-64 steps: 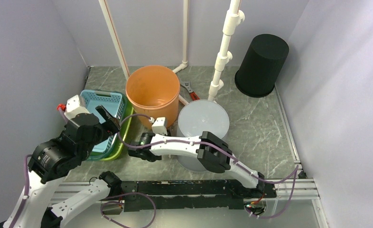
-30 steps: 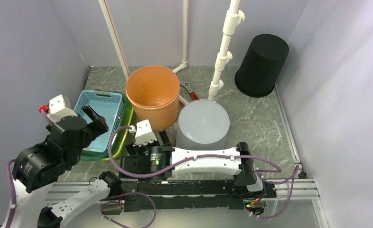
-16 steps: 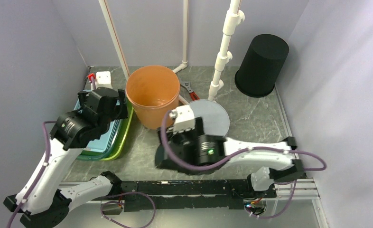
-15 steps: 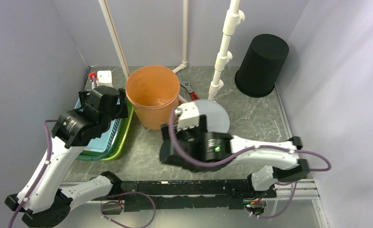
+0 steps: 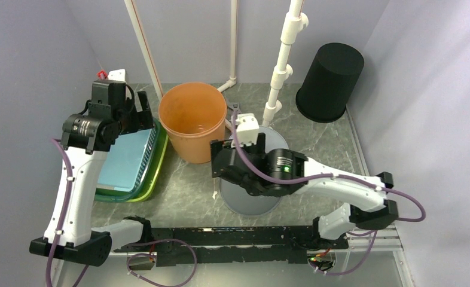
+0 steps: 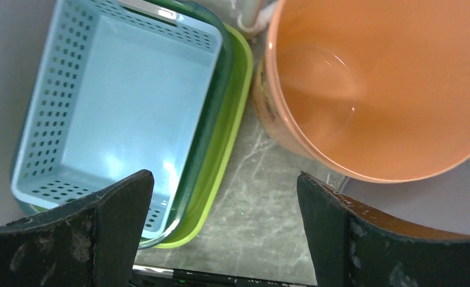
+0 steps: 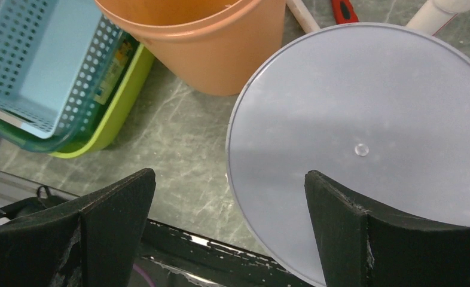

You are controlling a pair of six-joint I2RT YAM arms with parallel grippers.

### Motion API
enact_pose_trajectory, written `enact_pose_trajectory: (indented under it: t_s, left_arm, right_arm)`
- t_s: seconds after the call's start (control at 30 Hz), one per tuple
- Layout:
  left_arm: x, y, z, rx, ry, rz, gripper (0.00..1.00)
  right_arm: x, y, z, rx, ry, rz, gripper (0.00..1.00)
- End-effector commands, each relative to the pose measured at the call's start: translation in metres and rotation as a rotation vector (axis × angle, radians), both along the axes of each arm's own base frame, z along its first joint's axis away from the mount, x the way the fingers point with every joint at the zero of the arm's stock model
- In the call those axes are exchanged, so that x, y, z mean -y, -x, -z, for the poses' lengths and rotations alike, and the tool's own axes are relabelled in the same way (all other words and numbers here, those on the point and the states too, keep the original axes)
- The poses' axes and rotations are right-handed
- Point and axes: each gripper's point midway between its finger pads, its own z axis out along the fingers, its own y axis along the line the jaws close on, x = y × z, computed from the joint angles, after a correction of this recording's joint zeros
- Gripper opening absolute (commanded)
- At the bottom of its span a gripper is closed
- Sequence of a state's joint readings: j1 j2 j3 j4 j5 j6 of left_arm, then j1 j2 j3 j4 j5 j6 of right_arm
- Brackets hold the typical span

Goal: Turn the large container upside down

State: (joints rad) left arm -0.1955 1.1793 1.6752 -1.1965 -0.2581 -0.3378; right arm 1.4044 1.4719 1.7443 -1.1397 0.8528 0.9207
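Observation:
The orange container stands upright with its mouth up at the middle back; its inside shows in the left wrist view. To its right a grey container stands with its flat base up, partly hidden by my right arm. My left gripper hovers open just left of the orange rim, above the gap between container and basket. High over the grey base's near left edge, my right gripper also stands open. Neither holds anything.
A blue perforated basket sits in a green tray left of the orange container. A black container stands mouth down at the back right. White pipes rise behind, with a red-handled tool at their foot.
The right arm has risen from low by the near edge. The left gripper swung back beside the orange container; the right came up over the grey container.

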Motion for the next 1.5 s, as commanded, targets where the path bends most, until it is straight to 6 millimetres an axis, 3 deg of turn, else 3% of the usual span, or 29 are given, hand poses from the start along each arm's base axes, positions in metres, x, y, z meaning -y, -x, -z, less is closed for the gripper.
enact_pose_trajectory:
  t_s: [0.0, 0.07, 0.17, 0.33, 0.53, 0.77, 0.97, 1.17, 1.3, 1.47]
  left_arm:
    - [0.022, 0.006, -0.005, -0.018, 0.091, 0.095, 0.95]
    - [0.021, 0.008, -0.007, 0.0, 0.091, 0.094, 0.95]
    - [0.02, 0.012, -0.01, 0.022, 0.089, 0.101, 0.95]
    - [0.012, 0.018, -0.015, 0.035, 0.065, 0.076, 0.95]
    - [0.013, 0.02, -0.017, 0.061, 0.071, 0.079, 0.95]
    - [0.012, 0.016, -0.008, 0.033, 0.068, 0.068, 0.95]
    - [0.013, 0.012, -0.005, 0.032, 0.067, 0.067, 0.95]
    - [0.013, 0.008, 0.001, 0.011, 0.064, 0.055, 0.95]
    - [0.014, 0.007, 0.001, 0.013, 0.069, 0.063, 0.95]
    - [0.018, 0.008, -0.001, 0.021, 0.09, 0.074, 0.95]
  right_arm:
    - [0.008, -0.009, 0.002, 0.002, 0.174, 0.041, 1.0]
    - [0.012, -0.016, 0.004, 0.029, 0.272, 0.086, 1.0]
    - [0.002, -0.02, 0.017, 0.038, 0.38, 0.048, 1.0]
    - [0.002, -0.021, 0.027, 0.034, 0.395, 0.07, 1.0]
    - [0.021, -0.021, 0.029, 0.042, 0.385, 0.112, 1.0]
    - [0.062, -0.02, 0.063, -0.009, 0.44, 0.18, 1.0]
    - [0.103, -0.011, 0.072, -0.047, 0.359, 0.25, 1.0]
    - [0.153, -0.015, 0.087, -0.127, 0.334, 0.362, 1.0]
    - [0.179, -0.019, 0.075, -0.127, 0.244, 0.435, 1.0]
    - [0.202, -0.019, 0.039, -0.082, 0.052, 0.485, 1.0]
